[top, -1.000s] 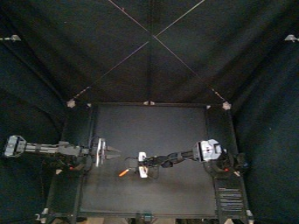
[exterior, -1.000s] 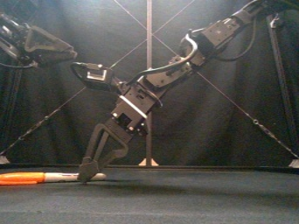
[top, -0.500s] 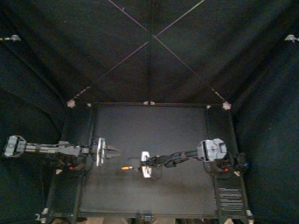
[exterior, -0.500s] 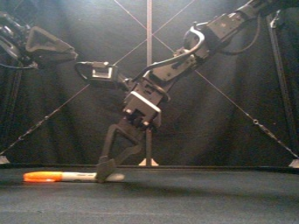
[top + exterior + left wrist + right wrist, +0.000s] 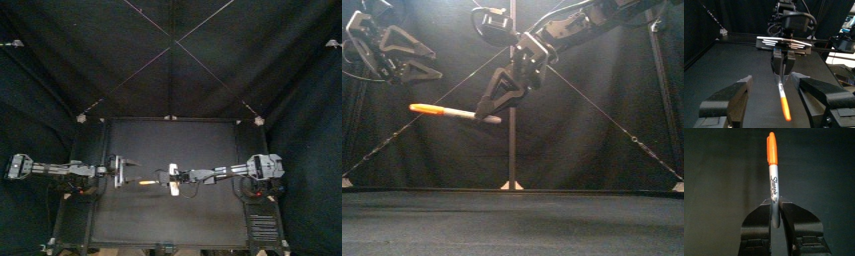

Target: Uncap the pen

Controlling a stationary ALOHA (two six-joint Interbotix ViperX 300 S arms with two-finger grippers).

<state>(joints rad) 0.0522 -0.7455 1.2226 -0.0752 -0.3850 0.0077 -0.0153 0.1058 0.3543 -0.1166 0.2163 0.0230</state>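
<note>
the right gripper (image 5: pixel 492 112) is clamped on the pen (image 5: pixel 460 112), high in the middle of the front view and well above the table (image 5: pixel 516 220). the pen hangs in the air nearly level. its grey end sits between the jaws, and its orange cap (image 5: pixel 426 108) points to the picture's left, a little higher than the gripped end. in the right wrist view the pen rises straight out of the closed jaws, cap at the top of the frame, printed barrel bare below it. the left gripper (image 5: pixel 430 58) sits in the upper left of the front view, jaws spread wide, holding nothing, near the cap. in the left wrist view the cap lies low in the frame between those two spread jaws, touching neither.
</note>
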